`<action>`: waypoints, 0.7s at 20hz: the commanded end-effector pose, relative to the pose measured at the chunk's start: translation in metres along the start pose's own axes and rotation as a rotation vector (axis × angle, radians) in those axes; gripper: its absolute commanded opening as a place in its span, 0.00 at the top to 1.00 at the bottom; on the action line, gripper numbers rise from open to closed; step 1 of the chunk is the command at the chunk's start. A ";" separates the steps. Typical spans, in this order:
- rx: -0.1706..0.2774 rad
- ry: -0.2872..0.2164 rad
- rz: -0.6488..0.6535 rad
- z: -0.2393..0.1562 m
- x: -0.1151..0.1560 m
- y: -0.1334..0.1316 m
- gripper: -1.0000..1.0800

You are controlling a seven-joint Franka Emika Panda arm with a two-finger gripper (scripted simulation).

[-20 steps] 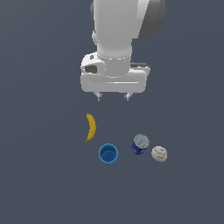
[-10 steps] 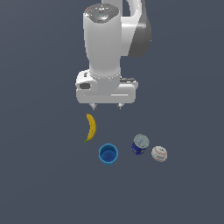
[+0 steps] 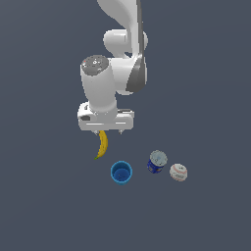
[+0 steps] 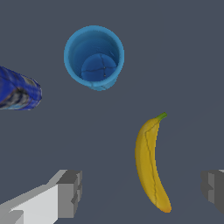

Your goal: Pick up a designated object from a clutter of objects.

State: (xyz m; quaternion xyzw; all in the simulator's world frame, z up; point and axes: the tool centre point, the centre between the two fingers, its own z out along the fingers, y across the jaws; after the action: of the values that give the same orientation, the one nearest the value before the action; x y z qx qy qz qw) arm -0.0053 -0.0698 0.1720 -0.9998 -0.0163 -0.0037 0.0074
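Observation:
The designated object, a curved yellow banana with a greenish stem tip, lies on the dark floor, its upper end hidden behind the hand in the exterior view. My gripper hangs open just above it. In the wrist view the banana lies between the two grey fingertips, nearer the other finger, and touches neither. The rest of the clutter of objects sits to the exterior view's right: a round blue cup, a blue can with a silver top, and a white red-stitched baseball.
The blue cup stands a short way beyond the banana's stem end, and the blue can shows at the frame edge. The white arm rises above the hand. Dark bare floor surrounds the objects.
The arm has swung toward the exterior view's left and come down, so the open gripper now sits right over the banana. The objects have not moved.

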 end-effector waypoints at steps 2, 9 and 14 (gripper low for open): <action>-0.001 -0.001 -0.007 0.034 -0.013 0.019 0.04; -0.008 -0.005 -0.015 0.079 -0.037 0.046 0.04; -0.013 -0.007 -0.019 0.096 -0.049 0.056 0.04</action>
State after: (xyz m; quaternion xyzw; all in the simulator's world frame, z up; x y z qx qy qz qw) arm -0.0485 -0.1230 0.0791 -0.9997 -0.0248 -0.0001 0.0017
